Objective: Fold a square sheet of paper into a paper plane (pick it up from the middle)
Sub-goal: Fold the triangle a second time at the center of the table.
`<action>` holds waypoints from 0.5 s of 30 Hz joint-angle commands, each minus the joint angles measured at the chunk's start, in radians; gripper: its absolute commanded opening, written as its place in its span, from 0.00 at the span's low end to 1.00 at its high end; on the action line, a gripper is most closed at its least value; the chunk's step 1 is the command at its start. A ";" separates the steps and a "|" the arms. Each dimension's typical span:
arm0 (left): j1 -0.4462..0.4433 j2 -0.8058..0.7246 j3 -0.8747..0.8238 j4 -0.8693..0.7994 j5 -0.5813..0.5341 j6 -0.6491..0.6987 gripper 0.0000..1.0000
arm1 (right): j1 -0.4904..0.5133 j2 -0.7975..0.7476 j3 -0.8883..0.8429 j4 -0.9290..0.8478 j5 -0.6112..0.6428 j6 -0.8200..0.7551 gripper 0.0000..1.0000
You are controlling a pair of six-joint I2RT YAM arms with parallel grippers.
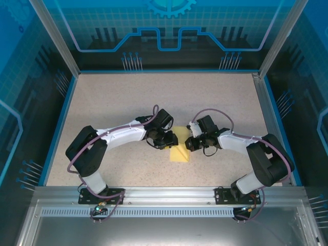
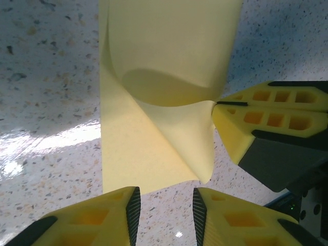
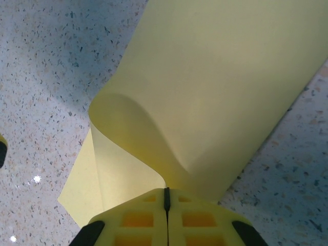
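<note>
Pinching one edge of the square sheet of paper (image 3: pixel 215 87), the right gripper (image 3: pixel 166 193) has both yellow fingers pressed flat together. The seam between them is a thin dark line, and the paper's edge runs into it. From that pinch the sheet rises and curls over itself in a soft roll. One part is lifted and the other lies flat on the speckled table (image 3: pixel 46 56).

Left wrist view: the left gripper (image 2: pixel 164 200) is parted by a narrow gap and empty, with its black pads facing each other and speckled table showing between them. The sheet's near edge lies just ahead of the fingertips (image 2: pixel 118 202); I cannot tell whether they touch the paper. The right gripper enters this view from the right side, its tips closed on the sheet at the point where the curled flap meets the flat part.

Top view: both arms bend inward and meet near the middle of the table, with the grippers facing each other, close but apart. The pale-yellow sheet sits between them, reaching a little toward the arm bases, and its far part shows between the gripper bodies. The near part lies flat on the table
</note>
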 commanded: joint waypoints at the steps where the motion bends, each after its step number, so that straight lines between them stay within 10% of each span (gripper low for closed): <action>1: -0.014 0.025 0.039 0.020 0.035 -0.007 0.35 | -0.016 0.013 0.024 -0.022 0.018 -0.006 0.06; 15: -0.021 0.098 0.079 0.067 0.055 -0.032 0.31 | -0.016 0.035 0.035 -0.031 0.039 -0.006 0.07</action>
